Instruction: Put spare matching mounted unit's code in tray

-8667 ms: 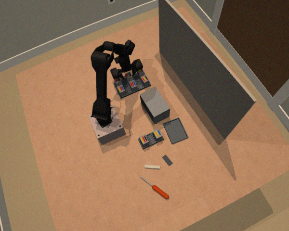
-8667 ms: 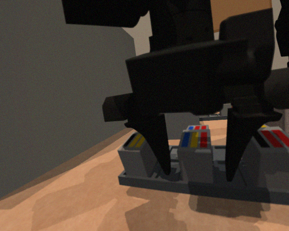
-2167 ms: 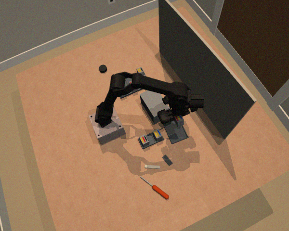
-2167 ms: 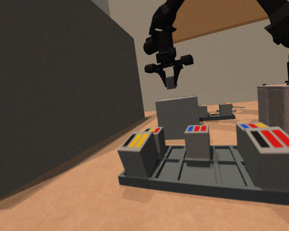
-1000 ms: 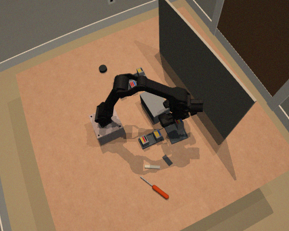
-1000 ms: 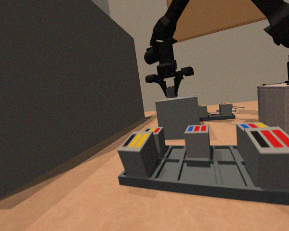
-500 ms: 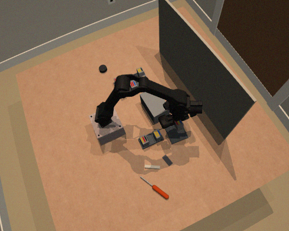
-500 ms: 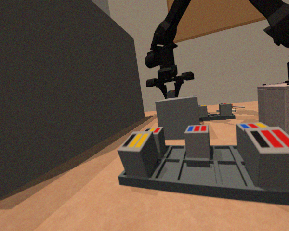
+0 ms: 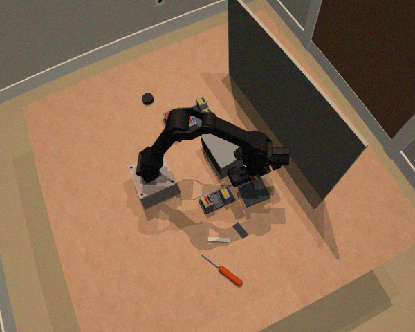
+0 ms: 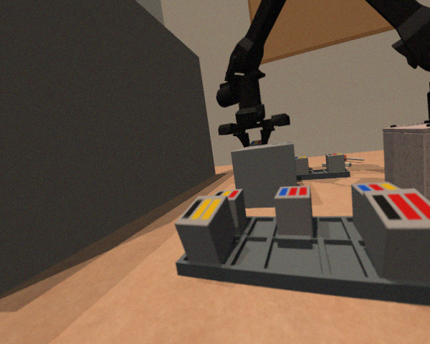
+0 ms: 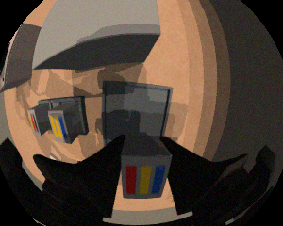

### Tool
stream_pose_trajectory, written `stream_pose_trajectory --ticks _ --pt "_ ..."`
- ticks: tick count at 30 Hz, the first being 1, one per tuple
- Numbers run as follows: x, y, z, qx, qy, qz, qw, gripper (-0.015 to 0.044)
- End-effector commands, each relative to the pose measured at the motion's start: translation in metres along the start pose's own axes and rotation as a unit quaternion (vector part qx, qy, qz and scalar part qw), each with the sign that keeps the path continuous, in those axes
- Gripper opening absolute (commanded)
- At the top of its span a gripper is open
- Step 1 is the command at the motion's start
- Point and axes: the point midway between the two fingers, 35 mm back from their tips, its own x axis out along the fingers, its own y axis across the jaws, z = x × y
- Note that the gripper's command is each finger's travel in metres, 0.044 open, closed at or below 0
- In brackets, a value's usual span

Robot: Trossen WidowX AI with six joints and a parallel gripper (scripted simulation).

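My gripper (image 11: 143, 139) is clamped on a spare (image 11: 144, 177), a small grey block whose top shows red, yellow and blue stripes, and I hold it upright between my fingers. Directly beneath it lies the tray (image 11: 137, 108), a dark square box open at the top; in the top view the block hangs over the tray's far edge, so my coming move is, I judge, straight down with little sideways trim before I release. The tray is roughly square, so no long axis constrains my wrist. I have one arm only.

Just beside the tray sits a small rack (image 9: 216, 200) with two spares on it. Behind me stands the mounted unit (image 9: 220, 153), one plain grey block. Farther off, the big rack (image 10: 311, 259) carries five spares as the exterior view shows them. Loose on the floor I count one screwdriver (image 9: 223, 270), one pale bar (image 9: 218, 239), one dark plate (image 9: 240, 230) and one black puck (image 9: 147, 98).
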Motion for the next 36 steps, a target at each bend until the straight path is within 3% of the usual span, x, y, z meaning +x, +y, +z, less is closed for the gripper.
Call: stream_pose_trajectory --ticks 1,36 --pt "0.006 0.002 0.001 0.002 -0.003 0.002 1.0 0.0" --pt "0.045 0.008 0.005 0.002 -0.003 0.002 1.0 0.0"
